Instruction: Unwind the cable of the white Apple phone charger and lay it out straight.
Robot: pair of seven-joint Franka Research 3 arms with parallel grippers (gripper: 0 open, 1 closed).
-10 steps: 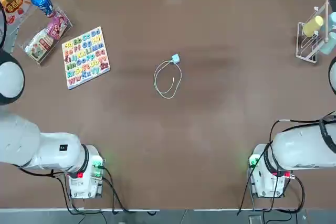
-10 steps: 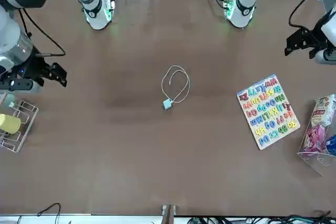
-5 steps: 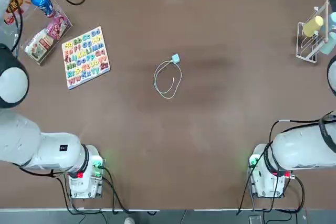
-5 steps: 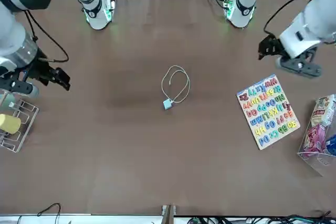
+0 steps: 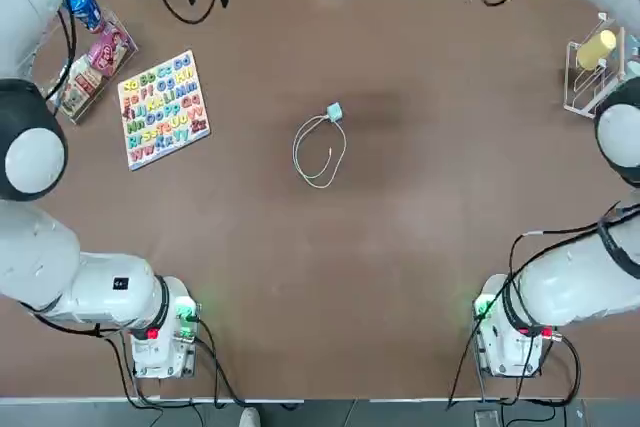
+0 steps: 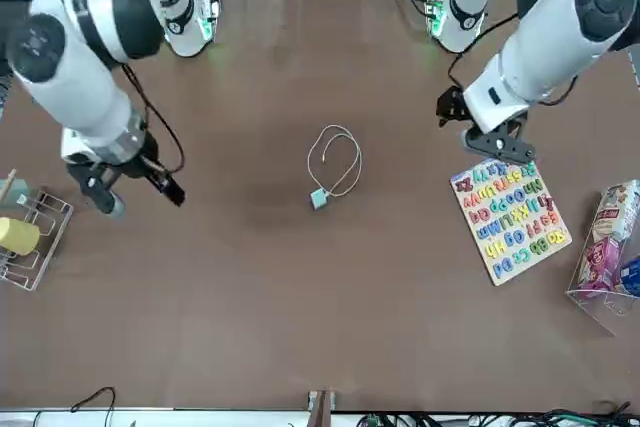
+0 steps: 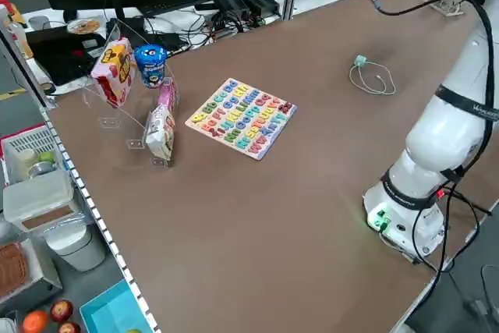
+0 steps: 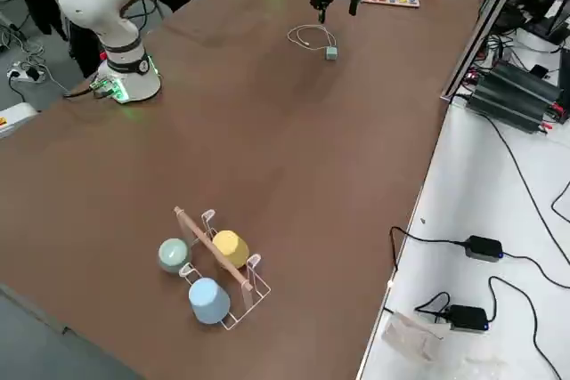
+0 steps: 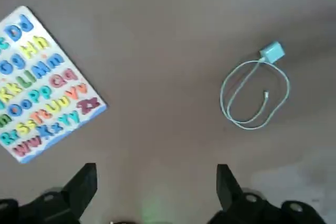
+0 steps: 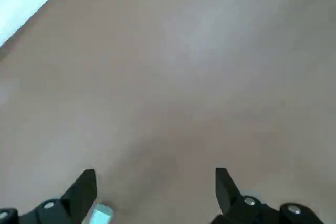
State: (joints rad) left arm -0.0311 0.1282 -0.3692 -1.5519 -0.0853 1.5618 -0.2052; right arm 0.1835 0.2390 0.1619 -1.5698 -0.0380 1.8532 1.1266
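The white Apple phone charger (image 5: 334,112) is a small pale cube lying near the table's middle. Its cable (image 5: 318,154) lies on the near side of it in a loose loop, the free end inside the loop. My left gripper (image 6: 478,132) hovers open above the table, between the charger and the puzzle board. The left wrist view shows the charger (image 9: 272,52) and the coiled cable (image 9: 254,98) beyond the open left gripper (image 9: 152,182). My right gripper (image 6: 138,199) hangs open above the table on the charger's other side. In the right wrist view, the charger (image 10: 100,214) peeks in beside one finger (image 10: 81,192).
A colourful alphabet puzzle board (image 5: 163,109) lies at the far left. Behind it, a clear holder (image 5: 85,42) has snack bags and a blue can. A wire rack with cups (image 5: 598,72) stands at the far right edge. Black cables lie beyond the far edge.
Both arms have swung in from the table's sides towards the middle, high over the table. The charger and its cable have not moved.
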